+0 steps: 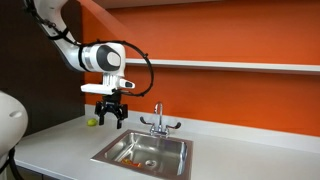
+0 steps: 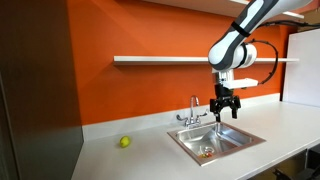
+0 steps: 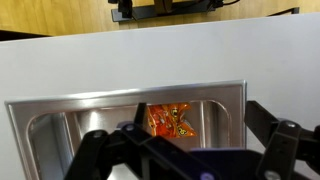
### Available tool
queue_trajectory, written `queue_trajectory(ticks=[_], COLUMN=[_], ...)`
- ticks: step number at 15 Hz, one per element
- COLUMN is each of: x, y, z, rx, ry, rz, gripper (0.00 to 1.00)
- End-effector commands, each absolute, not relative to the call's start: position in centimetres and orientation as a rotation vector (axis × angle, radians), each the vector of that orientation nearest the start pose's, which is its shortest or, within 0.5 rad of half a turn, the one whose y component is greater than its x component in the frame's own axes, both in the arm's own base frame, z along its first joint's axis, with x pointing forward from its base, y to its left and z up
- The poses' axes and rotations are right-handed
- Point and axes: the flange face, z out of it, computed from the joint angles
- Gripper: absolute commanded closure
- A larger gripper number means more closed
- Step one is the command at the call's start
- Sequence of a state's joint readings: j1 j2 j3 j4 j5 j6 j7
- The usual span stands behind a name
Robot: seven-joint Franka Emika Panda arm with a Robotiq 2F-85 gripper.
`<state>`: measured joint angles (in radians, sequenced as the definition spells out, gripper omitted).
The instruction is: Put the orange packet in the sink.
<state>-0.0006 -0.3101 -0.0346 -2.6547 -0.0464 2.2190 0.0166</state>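
Note:
The orange packet (image 3: 168, 120) lies crinkled on the floor of the stainless-steel sink (image 3: 120, 96), seen between my fingers in the wrist view. It also shows as a small orange patch in the basin in both exterior views (image 1: 130, 158) (image 2: 207, 152). My gripper (image 1: 110, 118) (image 2: 226, 108) hangs open and empty above the sink (image 1: 166, 150) (image 2: 236, 140), well apart from the packet. In the wrist view the open gripper (image 3: 186, 152) fills the lower edge and hides the packet's lower part.
A chrome two-handled faucet (image 1: 158, 122) (image 2: 194, 112) stands behind the basin. A small yellow-green object (image 1: 91, 122) (image 2: 125, 142) sits on the pale grey countertop (image 1: 250, 150) beside the sink. An orange wall with a white shelf (image 2: 160, 60) rises behind.

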Motion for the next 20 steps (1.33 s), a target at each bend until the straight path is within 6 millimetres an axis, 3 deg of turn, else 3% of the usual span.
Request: queue_trajectory(ticks=[1, 4, 5, 8, 20], x=[36.1, 35.1, 36.7, 36.0, 35.8], y=[-1.2, -1.1, -1.2, -1.1, -1.1], z=[35.8, 37.9, 36.3, 37.7, 37.5], rx=[-3.194, -3.198, -3.164, -3.166, -3.165], ry=[0.110, 0.163, 0.107, 0.124, 0.130], rz=[0.197, 0.191, 0.206, 0.188, 0.195], gripper=[0.00, 0.00, 0.00, 0.00, 0.00])
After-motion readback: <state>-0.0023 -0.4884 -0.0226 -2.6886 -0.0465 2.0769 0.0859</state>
